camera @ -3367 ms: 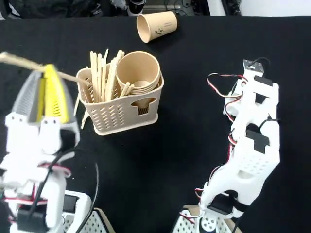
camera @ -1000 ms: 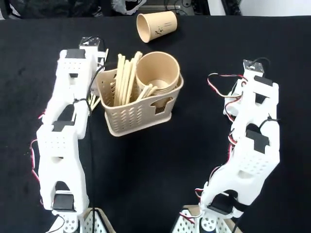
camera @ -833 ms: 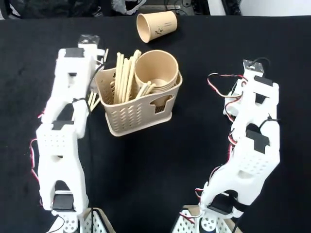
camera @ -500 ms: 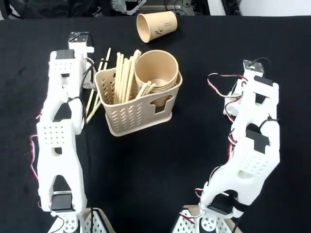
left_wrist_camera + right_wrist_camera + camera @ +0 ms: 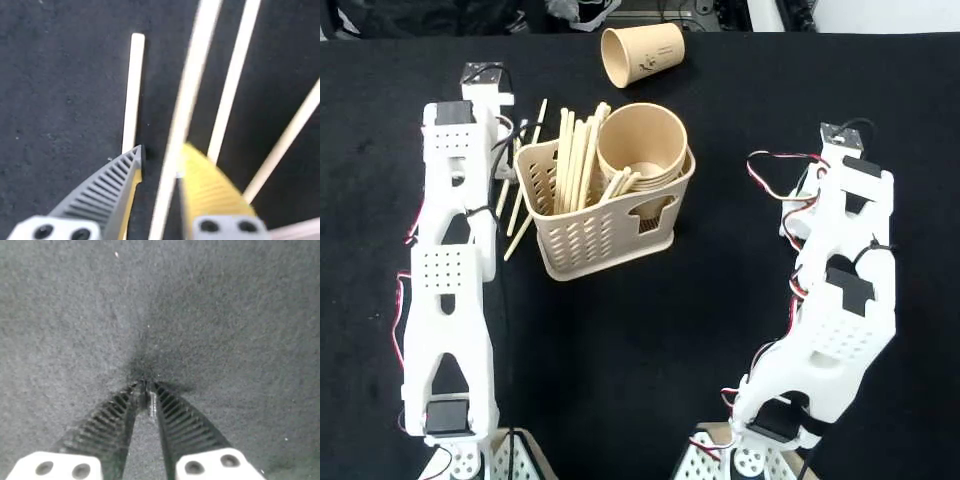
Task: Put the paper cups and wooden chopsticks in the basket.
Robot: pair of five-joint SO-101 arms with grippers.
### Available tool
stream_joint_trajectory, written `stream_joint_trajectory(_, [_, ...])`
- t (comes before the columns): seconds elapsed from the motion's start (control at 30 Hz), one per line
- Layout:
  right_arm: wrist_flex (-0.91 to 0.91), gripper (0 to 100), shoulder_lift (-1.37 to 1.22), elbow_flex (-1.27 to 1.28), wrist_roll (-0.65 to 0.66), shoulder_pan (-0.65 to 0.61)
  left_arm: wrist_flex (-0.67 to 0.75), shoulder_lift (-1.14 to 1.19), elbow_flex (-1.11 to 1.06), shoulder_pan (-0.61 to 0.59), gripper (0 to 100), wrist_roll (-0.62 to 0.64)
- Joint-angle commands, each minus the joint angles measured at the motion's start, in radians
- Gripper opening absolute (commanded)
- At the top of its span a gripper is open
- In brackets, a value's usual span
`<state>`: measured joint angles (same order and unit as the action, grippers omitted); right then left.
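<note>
1. Closest to me, the right arm [image 5: 840, 290] sits folded on its own side of the black worktop [image 5: 650, 340], well apart from everything. The right jaws are pressed together, tips down on the cloth
2. The left arm [image 5: 450, 270] lies stretched out along the basket's side. The left jaws are apart, and one chopstick [image 5: 187, 100] runs up between them, though I can't tell if it's pinched
3. The basket [image 5: 605, 235] is mid-worktop. The stacked paper cups [image 5: 638, 140] stand upright in the half nearer the right arm, and a bundle of wooden chopsticks [image 5: 575, 160] stands in the other half
4. A few loose chopsticks [image 5: 520, 238] lie flat between the left arm and the basket
5. Farthest out, a lone paper cup [image 5: 642, 54] lies on its side near the far edge
</note>
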<state>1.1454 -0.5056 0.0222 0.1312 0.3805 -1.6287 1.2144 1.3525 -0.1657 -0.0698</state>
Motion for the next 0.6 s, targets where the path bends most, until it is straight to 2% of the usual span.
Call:
stream_joint_trajectory(0.0, [-0.005,1.2,0.022,0.002,0.008,0.002,-0.072,-0.008,0.085,-0.002,3,-0.023])
stream_joint_trajectory(0.1, [-0.005,1.2,0.022,0.001,0.008,0.002,-0.133,-0.006,0.133,0.01,3,-0.046])
stream_joint_trajectory(0.3, [-0.006,1.2,0.022,-0.001,0.006,0.002,-0.133,-0.021,0.174,0.028,3,-0.041])
stream_joint_trajectory(0.43, [-0.008,1.2,0.022,-0.001,0.006,0.002,-0.137,-0.115,0.16,0.022,3,0.044])
stream_joint_trajectory(0.57, [-0.009,1.2,0.022,-0.001,0.006,0.002,-0.137,-0.29,0.039,0.015,3,0.132])
